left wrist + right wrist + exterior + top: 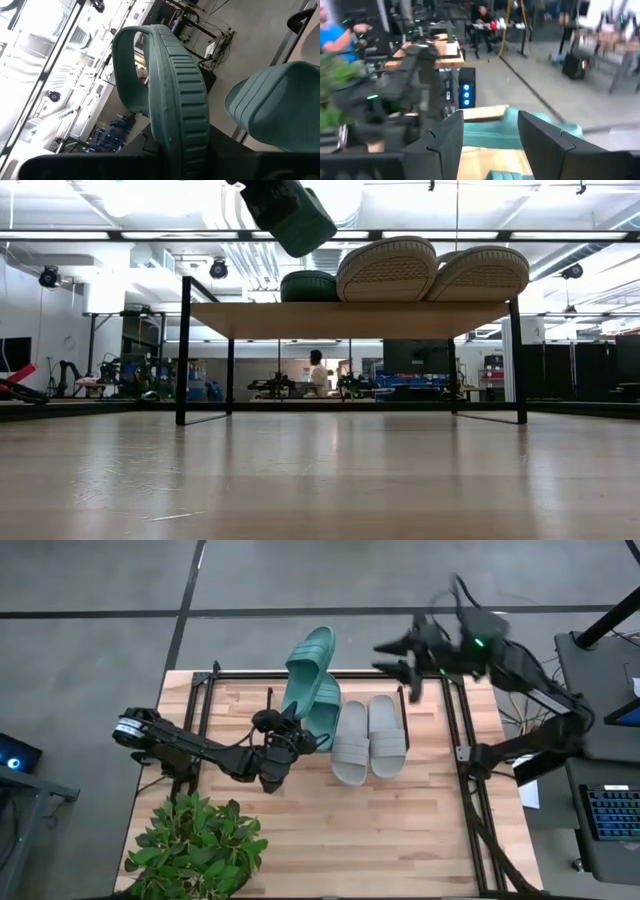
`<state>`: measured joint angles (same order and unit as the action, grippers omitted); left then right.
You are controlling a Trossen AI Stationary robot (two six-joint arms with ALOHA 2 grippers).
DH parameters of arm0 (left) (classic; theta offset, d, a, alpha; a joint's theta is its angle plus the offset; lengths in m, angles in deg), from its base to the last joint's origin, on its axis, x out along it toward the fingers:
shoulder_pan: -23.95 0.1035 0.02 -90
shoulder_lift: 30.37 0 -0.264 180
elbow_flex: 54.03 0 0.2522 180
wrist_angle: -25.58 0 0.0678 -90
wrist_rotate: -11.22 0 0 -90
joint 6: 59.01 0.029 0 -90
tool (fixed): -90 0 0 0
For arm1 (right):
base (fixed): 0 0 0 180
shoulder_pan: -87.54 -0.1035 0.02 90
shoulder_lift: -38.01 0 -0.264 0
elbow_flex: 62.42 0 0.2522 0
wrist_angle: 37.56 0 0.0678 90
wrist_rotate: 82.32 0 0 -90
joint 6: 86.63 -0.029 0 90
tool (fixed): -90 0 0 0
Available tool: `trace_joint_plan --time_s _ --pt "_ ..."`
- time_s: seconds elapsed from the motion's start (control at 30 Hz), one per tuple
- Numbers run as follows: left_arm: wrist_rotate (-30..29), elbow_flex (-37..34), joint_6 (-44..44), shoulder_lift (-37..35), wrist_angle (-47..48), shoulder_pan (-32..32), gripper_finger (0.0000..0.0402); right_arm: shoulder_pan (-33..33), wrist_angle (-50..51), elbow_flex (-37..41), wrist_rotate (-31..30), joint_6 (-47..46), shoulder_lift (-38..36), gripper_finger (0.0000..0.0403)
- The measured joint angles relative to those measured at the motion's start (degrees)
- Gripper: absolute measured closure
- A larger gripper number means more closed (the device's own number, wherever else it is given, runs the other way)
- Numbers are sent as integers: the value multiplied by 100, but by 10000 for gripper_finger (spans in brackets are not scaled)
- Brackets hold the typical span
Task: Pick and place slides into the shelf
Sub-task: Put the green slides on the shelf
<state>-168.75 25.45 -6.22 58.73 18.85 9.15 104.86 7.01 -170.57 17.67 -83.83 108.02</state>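
My left gripper is shut on one teal slide, which shows high above the shelf in the low view as the teal slide. The second teal slide lies on the shelf's top board, with two pale grey slides side by side to its right, soles down. My right gripper hangs open in the air over the shelf's far right corner, touching nothing. My left gripper holds the teal slide by its near end, pinched between the two fingers, which come from the table's left. In the left wrist view the slide stands on edge, ribbed sole showing, strap to one side. It is lifted clear and slants away toward the far edge.
A potted green plant stands at the table's near left corner. Black frame rails run along both sides of the board. Bare wood lies near of the slides. People and benches show in the room behind.
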Motion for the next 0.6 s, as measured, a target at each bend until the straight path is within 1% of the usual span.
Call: trace_joint_plan --time_s 0.1,0.2,0.27,0.33,0.4,0.5,0.6 --pt "15 0 14 0 0 39 359 761 -295 -3 550 -511 374 225" --pt "47 0 35 0 0 136 359 1306 -824 -9 884 -1122 793 225" --pt "55 0 40 0 0 212 359 1577 -1243 -9 978 -1688 1046 225" --pt "59 0 48 0 0 298 359 1770 -1635 -9 991 -2403 1263 225" --pt "59 0 49 0 0 373 359 1928 -1836 -11 1003 -2853 1458 225" --pt "74 0 68 0 0 455 359 2103 -1860 -9 1121 -3085 1723 225" --pt "112 0 76 0 0 507 359 2214 -1917 -9 1489 -3479 1934 225"
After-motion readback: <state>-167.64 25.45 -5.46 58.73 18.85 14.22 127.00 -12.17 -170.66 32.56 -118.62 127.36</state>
